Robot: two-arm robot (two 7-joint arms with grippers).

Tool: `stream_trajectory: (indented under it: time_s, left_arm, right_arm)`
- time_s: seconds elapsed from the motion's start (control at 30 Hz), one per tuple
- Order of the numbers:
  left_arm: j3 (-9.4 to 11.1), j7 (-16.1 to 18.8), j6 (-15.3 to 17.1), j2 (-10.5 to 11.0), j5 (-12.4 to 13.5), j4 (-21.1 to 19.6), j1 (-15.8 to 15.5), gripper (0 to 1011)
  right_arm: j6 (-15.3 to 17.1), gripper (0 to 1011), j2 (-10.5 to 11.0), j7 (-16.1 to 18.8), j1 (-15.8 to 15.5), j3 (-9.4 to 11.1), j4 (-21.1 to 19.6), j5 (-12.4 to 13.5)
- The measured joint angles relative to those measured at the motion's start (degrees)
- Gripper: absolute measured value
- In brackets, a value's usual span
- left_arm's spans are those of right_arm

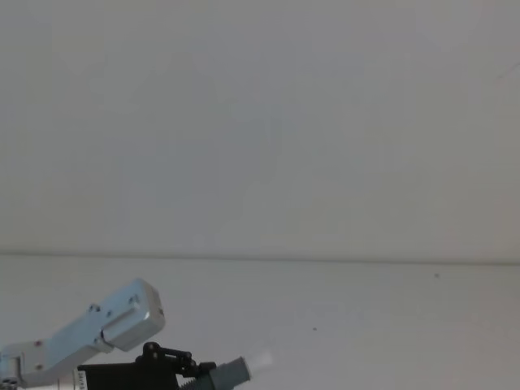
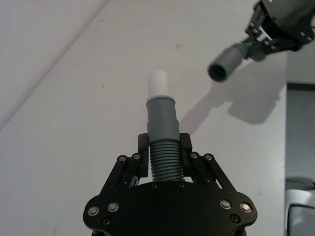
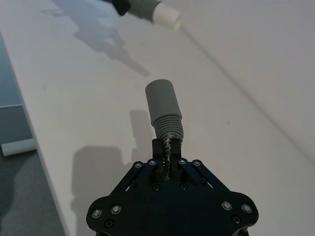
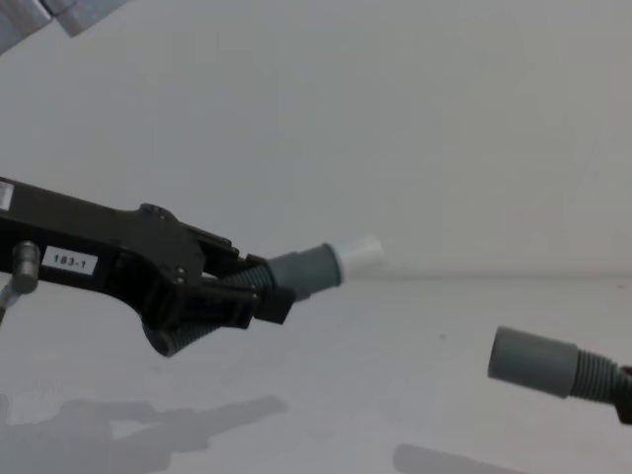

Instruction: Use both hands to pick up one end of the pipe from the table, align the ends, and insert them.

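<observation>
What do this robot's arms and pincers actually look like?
The left pincer and right pincer are both black and angular, built from hinged links dotted with silver screws. The left one carries a white label reading 183-1 and sits on a boxy silver arm.

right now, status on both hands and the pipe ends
Left hand shut on white-tipped piece. Right hand shut on collar piece. Both off the table, tip and mouth apart, not lined up. Nothing between them.
</observation>
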Motion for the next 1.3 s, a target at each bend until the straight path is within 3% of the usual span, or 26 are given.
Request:
stream_trajectory:
  time_s: [0.53,1.3]
  left_arm:
    - [3.15,-5.81,-0.58,0.44,-1.41,2.84,-3.84,331]
    - [4.67,-10.06,-0.86,1.59,-4.17,3.37,-6.51,331]
  right_arm:
    - [-5.17,61,0.1,1.24,-0.39,1.29,-0.62,1.07]
    - [-8.01,61,1.35,4.37,2.82,-1.33,0.1,0.69]
